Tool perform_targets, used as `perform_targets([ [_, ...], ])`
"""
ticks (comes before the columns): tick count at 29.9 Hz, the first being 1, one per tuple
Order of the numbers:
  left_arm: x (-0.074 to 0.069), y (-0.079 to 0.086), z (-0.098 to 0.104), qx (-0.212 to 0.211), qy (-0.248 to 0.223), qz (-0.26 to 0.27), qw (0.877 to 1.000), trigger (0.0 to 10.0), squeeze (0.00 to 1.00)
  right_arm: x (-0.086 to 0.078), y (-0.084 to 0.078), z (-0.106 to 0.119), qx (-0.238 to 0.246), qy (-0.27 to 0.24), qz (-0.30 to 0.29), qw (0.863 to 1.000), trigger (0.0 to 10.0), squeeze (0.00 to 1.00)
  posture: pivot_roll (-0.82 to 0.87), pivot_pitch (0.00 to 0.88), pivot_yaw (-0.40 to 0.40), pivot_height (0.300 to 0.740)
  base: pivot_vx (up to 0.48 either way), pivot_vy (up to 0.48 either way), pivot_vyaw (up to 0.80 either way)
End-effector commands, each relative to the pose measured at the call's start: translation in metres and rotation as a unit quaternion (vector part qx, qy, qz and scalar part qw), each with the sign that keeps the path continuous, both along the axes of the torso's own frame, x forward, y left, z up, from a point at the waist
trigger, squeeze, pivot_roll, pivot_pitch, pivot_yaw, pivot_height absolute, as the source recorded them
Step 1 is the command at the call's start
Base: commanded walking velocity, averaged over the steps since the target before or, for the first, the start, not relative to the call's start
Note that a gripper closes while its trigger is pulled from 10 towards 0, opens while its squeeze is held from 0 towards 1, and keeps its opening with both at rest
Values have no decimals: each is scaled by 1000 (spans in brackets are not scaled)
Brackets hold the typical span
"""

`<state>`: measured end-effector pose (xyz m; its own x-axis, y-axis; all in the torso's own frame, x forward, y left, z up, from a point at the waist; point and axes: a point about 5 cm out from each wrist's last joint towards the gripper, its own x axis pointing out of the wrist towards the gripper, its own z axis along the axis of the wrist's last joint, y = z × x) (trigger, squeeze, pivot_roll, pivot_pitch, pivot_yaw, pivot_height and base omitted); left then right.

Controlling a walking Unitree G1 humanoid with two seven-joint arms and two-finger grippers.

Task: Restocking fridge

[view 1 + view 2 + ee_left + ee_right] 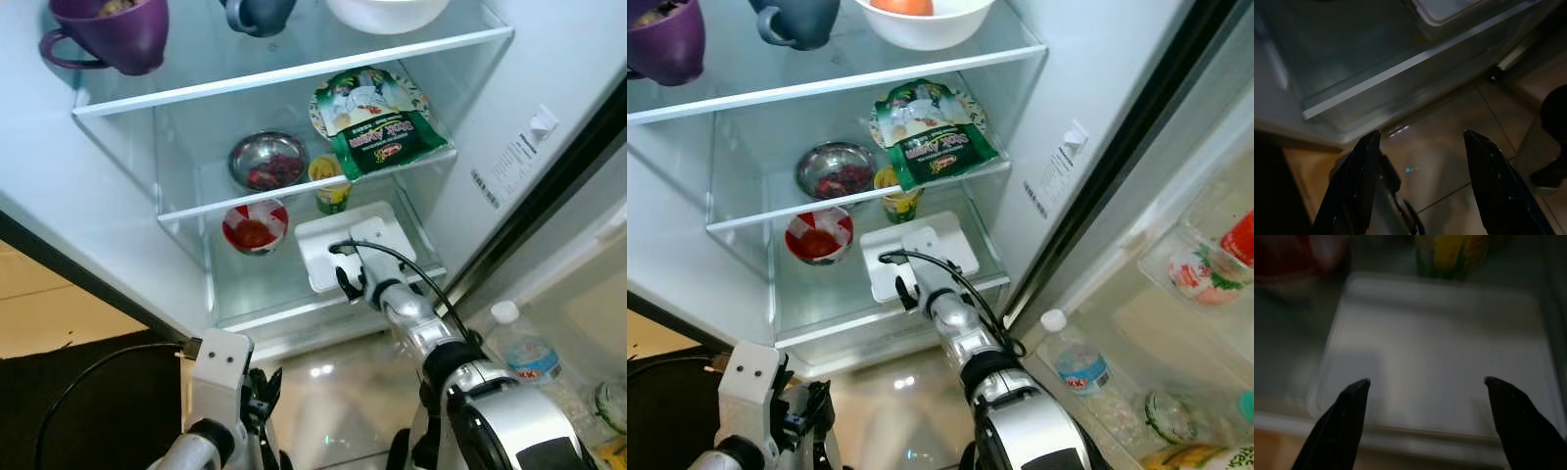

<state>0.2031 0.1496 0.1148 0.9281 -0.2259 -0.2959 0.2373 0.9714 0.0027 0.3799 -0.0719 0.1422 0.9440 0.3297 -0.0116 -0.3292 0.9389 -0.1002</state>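
Your top fridge shelf is cut off at the frame: you get only parts of a purple mug (110, 34), a grey mug (257, 14) and a white bowl (924, 18) holding something orange. The right wrist view is blurred and dim.

Your right gripper (1426, 384) reaches over the front edge of the bottom glass shelf (257, 294), its two fingers spread wide with nothing between them, hovering at the near edge of the one white lidded container (351, 243); you cannot tell whether they touch it.

Your left gripper (1420, 137) hangs low over the tiled floor (1449, 161), fingers parted and empty.

Behind the container stand one red-and-white bowl (255, 226) and one yellow cup (331, 182). On the middle shelf sit one steel bowl (266, 160) and one green packet (377, 122).
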Motion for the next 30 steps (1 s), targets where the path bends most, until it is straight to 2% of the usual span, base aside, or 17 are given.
perform_targets([
  [1,-2,2,-9,-4,17,8,1000,10000,0,-4,-2,4,50,-16,10,999,10000,0,127,342,9,497,0,0,0],
  [4,9,10,-7,-3,7,21,1000,10000,0,-22,-8,10,136,-28,18,990,10000,0,100,318,19,497,0,0,0],
  [5,15,16,-4,-7,-2,31,999,10000,0,-37,-8,13,175,-36,26,983,10000,0,87,307,27,497,0,0,0],
  [6,15,16,-4,-7,-2,31,999,10000,0,-37,-8,13,175,-36,26,983,10000,0,87,307,27,497,0,0,0],
  [7,20,22,0,-10,-10,40,999,10000,0,-49,-9,16,196,-46,26,979,10000,0,75,298,31,497,0,0,0],
  [9,25,27,4,-14,-20,45,999,10000,0,-57,-12,16,209,-50,14,976,10000,0,51,285,39,497,0,0,0],
  [15,31,24,7,-14,-30,32,999,10000,0,-66,-18,11,220,-52,-17,974,10000,0,24,263,49,497,0,0,0],
  [19,31,14,8,-9,-42,2,999,10000,0,-73,-23,12,217,-65,-28,974,10000,0,5,242,50,497,0,0,0],
  [20,32,6,14,-17,-63,-13,998,10000,0,-83,-26,20,208,-67,-21,976,10000,0,-7,230,41,497,0,0,0],
  [22,34,2,22,-21,-85,-18,996,10000,0,-88,-28,25,203,-63,-17,977,10000,0,-6,223,29,497,0,0,0],
  [30,43,-18,60,-24,-171,-34,984,10000,0,-89,-31,27,191,-65,-8,979,10000,0,-9,207,16,506,0,0,0],
])
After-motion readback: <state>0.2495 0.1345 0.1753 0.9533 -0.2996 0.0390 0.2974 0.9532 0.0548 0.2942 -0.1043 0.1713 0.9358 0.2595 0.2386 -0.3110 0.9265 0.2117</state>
